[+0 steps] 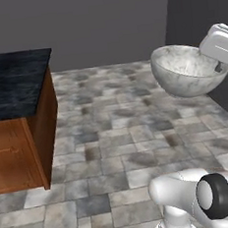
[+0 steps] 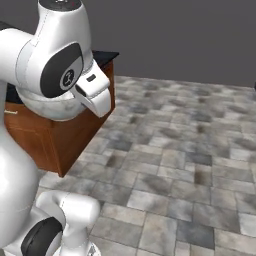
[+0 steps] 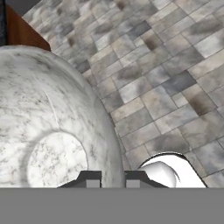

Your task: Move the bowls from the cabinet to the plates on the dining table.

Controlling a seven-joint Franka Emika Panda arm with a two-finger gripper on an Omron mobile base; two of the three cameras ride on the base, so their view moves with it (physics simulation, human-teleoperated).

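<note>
A white-grey marbled bowl (image 1: 183, 71) hangs tilted in the air above the tiled floor, to the right of the cabinet. My gripper (image 1: 220, 69) is shut on its right rim. In the hand view the bowl (image 3: 48, 127) lies to the left, and my gripper (image 3: 113, 179) pinches its rim, one fingertip (image 3: 90, 178) inside and the other outside. From the right base view the bowl's (image 2: 47, 109) underside peeks out below my arm. The plates are out of view.
The cabinet's black marble top rests on a reddish-brown wooden base (image 1: 25, 149), whose corner (image 2: 65, 137) stands close to my arm. Grey stone floor tiles (image 1: 138, 143) stretch to a dark grey wall (image 1: 102, 23) behind.
</note>
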